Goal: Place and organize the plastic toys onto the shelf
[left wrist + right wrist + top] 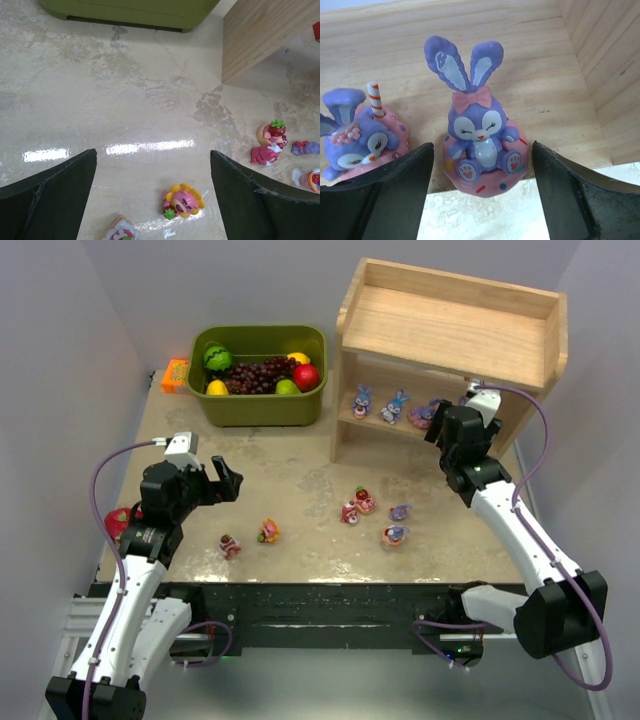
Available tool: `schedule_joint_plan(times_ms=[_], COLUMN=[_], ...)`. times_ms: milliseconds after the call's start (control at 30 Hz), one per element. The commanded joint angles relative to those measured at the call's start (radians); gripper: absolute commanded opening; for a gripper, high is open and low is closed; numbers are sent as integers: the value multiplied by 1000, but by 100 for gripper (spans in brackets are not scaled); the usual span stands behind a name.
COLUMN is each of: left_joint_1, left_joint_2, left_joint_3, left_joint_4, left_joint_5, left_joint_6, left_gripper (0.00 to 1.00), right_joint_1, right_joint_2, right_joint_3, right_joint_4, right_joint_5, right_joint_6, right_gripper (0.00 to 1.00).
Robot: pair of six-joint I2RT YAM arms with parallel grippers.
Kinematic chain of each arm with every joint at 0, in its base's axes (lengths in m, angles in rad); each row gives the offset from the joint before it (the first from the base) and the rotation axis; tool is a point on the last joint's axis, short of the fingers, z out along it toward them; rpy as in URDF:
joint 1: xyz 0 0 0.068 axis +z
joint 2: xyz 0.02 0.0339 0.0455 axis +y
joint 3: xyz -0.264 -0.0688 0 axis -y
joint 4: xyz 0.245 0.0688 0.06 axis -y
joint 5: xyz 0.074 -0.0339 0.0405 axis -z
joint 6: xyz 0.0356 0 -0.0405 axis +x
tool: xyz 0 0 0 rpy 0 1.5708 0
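Our right claw (481,146) stands released, a finger on either side of a purple bunny (477,127) (pink doughnut base) that sits upright at the front edge of the shelf (535,60), on its lower tier. Just beside it sits a second bunny (355,142). Our left claw (152,155) hangs spread wide above the worktop (100,90), near a yellow-petalled bear (184,201).
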Motion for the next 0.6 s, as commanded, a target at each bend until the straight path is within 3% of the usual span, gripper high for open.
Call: schedule_joint_plan(times_ms=[0,367,567], left_joint_1=[-5,-5,-5], left_joint_2=[-6,-13,-15], left_joint_3=[-1,-4,-4], left_joint_4=[15,15,17], left_joint_5=[-7,-3,0], left_joint_6=[13,10,9], left_gripper=[100,99,99], right_joint_1=[-3,-5,-6], right_joint_2=[-55,-165,-243], right_joint_3=[40,42,59], right_joint_4=[-42,-130,-228], right_joint_5=[-23,-126,-146], right_joint_6=[-13,-9,8], right_gripper=[84,88,86])
